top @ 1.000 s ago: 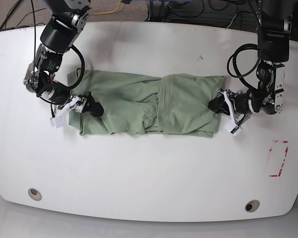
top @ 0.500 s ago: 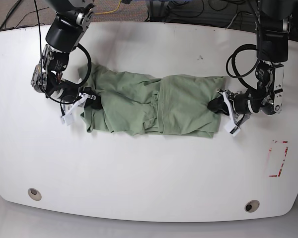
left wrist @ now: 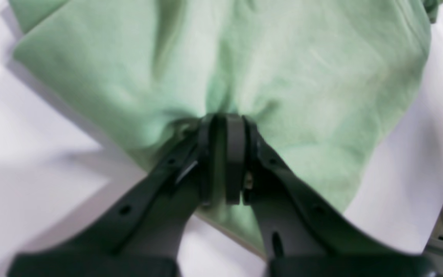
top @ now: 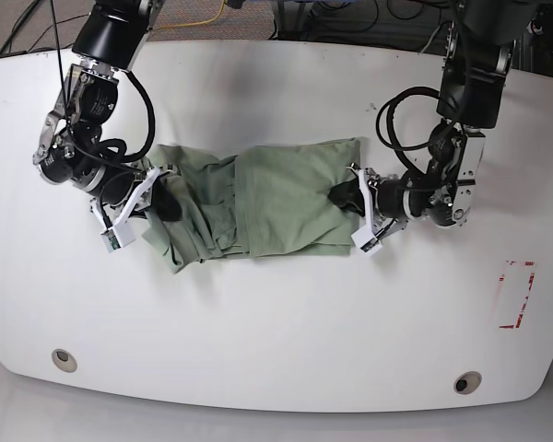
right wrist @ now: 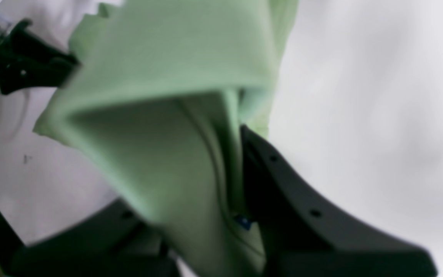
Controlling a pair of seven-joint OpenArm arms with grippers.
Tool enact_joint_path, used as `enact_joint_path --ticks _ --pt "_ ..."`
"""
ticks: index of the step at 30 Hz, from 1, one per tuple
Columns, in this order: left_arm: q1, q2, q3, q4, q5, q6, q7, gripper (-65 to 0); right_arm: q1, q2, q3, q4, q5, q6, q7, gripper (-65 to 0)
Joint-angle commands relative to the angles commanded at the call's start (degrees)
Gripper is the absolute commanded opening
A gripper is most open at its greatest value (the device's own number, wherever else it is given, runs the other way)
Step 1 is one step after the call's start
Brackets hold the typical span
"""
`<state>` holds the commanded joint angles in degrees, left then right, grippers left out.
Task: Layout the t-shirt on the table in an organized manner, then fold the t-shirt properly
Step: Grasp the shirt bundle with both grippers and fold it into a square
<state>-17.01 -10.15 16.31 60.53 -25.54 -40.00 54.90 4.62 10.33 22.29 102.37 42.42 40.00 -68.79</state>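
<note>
Shirt (top: 258,198): pale green, bunched lengthwise into a wrinkled band across mid table (top: 276,304), stretched btwn both grippers. End by right gripper (top: 164,198) is crumpled w/ folds hanging lower; end by left gripper (top: 347,195) is smoother, flatter. No collar or logo readable.

Left wrist view: left gripper (left wrist: 225,161) fingers pressed together on a pinch of fabric, cloth fanning out ahead of the tips over white top. Right wrist view: blurry; shirt (right wrist: 175,115) draped over and between the right gripper's fingers (right wrist: 283,184), so it's clamped on cloth, though the near finger is mostly hidden.

Around: red tape rectangle (top: 516,295) well off to the outer side of left gripper, near table edge. Two grey grommets (top: 64,359) (top: 467,381) along front edge, well apart from both grippers. Cables on floor behind table. Nothing lies btwn grippers except shirt.

Arms: both come down from far edge, forearms bent inward, left gripper low at table level, right one raised above it, pointing toward each other.
</note>
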Motion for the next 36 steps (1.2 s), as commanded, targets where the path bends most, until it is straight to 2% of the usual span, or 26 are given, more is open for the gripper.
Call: enact_joint_path --ticks 5,10,13,17,26,29,32,33,36 --pt "0.1 3.7 0.1 0.0 5.9 0.0 0.0 -60.7 0.4 -0.1 -2.5 1.4 0.0 0.00 0.0 -62.3" --pt "0.2 7.0 0.1 0.0 9.8 0.0 0.8 -60.7 1.8 -0.5 -4.4 1.3 0.0 0.00 0.0 -62.3" --pt "0.3 8.4 0.1 0.0 10.5 0.0 0.9 -60.7 2.5 -3.0 -4.9 0.4 0.0 0.00 0.0 -62.3" --pt "0.2 9.3 0.0 0.0 10.4 0.0 1.2 -60.7 3.5 -4.0 -5.0 -3.0 0.0 0.00 0.1 -62.1" --pt "0.2 9.3 -0.2 0.0 10.0 0.0 1.9 -60.7 4.5 -7.0 -5.0 -6.2 -0.1 0.00 1.0 -60.2" --pt "0.1 9.3 -0.2 0.0 10.0 0.0 1.9 -60.7 4.1 -7.1 -5.0 -6.2 -0.1 0.00 1.0 -52.3" --pt "0.1 9.2 -0.2 0.0 10.0 0.0 1.8 -60.7 4.0 -7.4 -5.0 -6.2 -0.1 0.00 1.0 -34.7" --pt "0.1 9.2 -0.2 0.0 10.0 0.0 1.8 -60.7 3.9 -7.4 -5.1 -6.2 -0.1 0.00 1.0 -26.6" --pt "0.1 9.2 -0.3 0.0 9.9 0.0 1.8 -60.7 3.9 -7.4 -5.1 -5.7 0.1 0.00 0.9 -11.1"
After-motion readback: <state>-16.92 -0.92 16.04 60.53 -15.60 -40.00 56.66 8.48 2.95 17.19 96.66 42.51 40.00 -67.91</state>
